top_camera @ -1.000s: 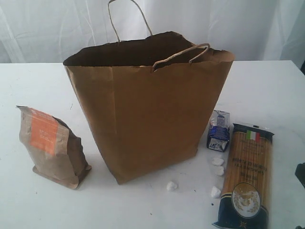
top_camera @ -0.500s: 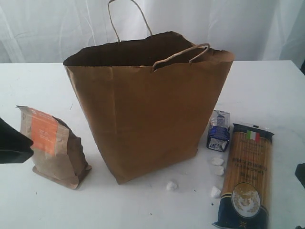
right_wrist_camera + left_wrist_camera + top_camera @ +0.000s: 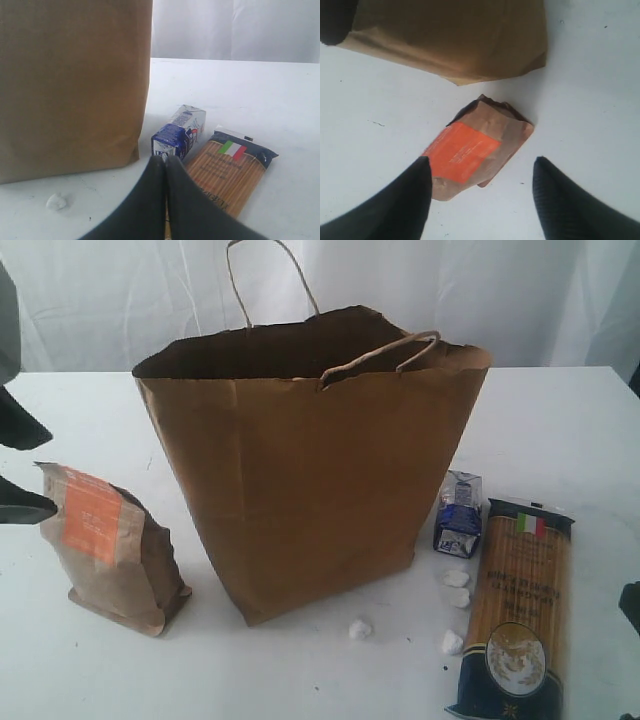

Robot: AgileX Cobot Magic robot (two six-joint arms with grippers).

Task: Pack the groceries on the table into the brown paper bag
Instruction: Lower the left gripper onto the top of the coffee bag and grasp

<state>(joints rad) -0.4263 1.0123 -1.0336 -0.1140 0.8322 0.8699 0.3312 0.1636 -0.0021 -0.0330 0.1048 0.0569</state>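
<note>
The brown paper bag (image 3: pixel 310 470) stands open at the table's (image 3: pixel 560 420) middle. Left of it the brown pouch with orange label (image 3: pixel 105 545) stands upright. My left gripper (image 3: pixel 25 465) hangs open just left of and above the pouch; in the left wrist view its fingers (image 3: pixel 400 200) straddle the pouch (image 3: pixel 480 147) from above without touching. Right of the bag, the small blue-white carton (image 3: pixel 458 514) and the long spaghetti pack (image 3: pixel 518 605) rest on the table. My right gripper (image 3: pixel 165 159) is shut and empty, low near the pack (image 3: pixel 227 172). Jars and can are out of view.
Four small white lumps (image 3: pixel 360 629) (image 3: pixel 457 578) (image 3: pixel 452 642) lie on the table between the bag and the spaghetti pack. A white curtain hangs behind the table. The bag's cord handles (image 3: pixel 270 280) stick up above its rim.
My left gripper came in from the left edge and sank, and now hangs open beside the pouch's top. Groceries, bag and right arm have not moved.
</note>
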